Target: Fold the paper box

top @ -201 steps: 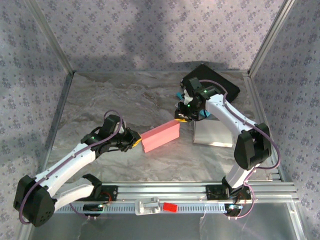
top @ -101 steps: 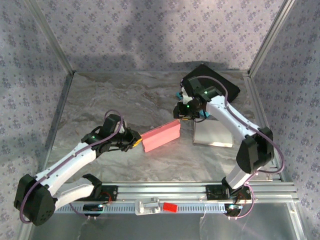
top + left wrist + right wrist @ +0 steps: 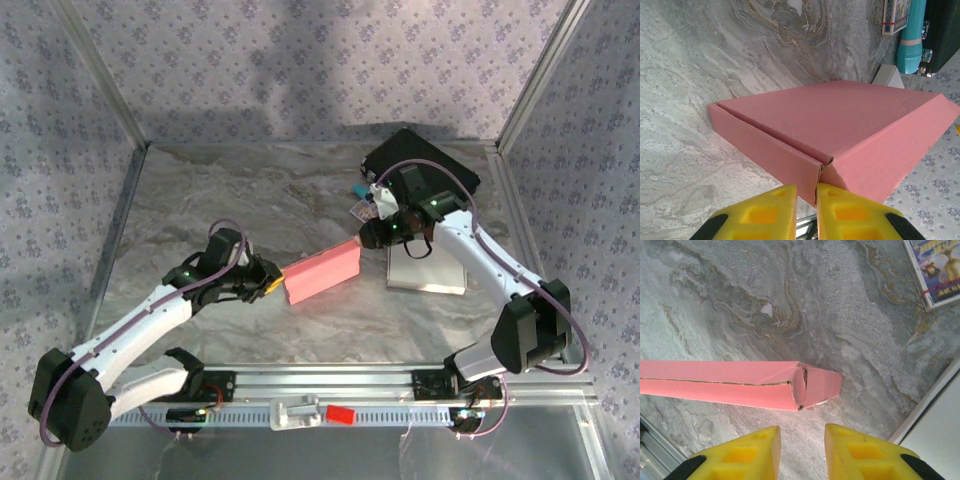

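The pink paper box (image 3: 322,270) stands upright on edge on the marble table, long side slanting up to the right. My left gripper (image 3: 272,284) is at its left corner. In the left wrist view the yellow fingers (image 3: 767,212) are shut on the cardboard edge where two walls of the box (image 3: 840,120) meet, with my left gripper (image 3: 806,202) pinching it. My right gripper (image 3: 371,238) hovers just off the box's right end. In the right wrist view my right gripper (image 3: 802,450) is open, and the box's end corner (image 3: 812,385) lies a little beyond the fingertips, untouched.
A black case (image 3: 425,165) sits at the back right, with a white sheet (image 3: 428,270) in front of it under the right arm. A small printed card pack (image 3: 362,209) and a teal tube (image 3: 911,35) lie near the case. Metal frame posts bound the table.
The right arm has swung its elbow out to the right and turned its wrist, drawing the gripper slightly back from the box's right corner. The box and left arm have stayed put.
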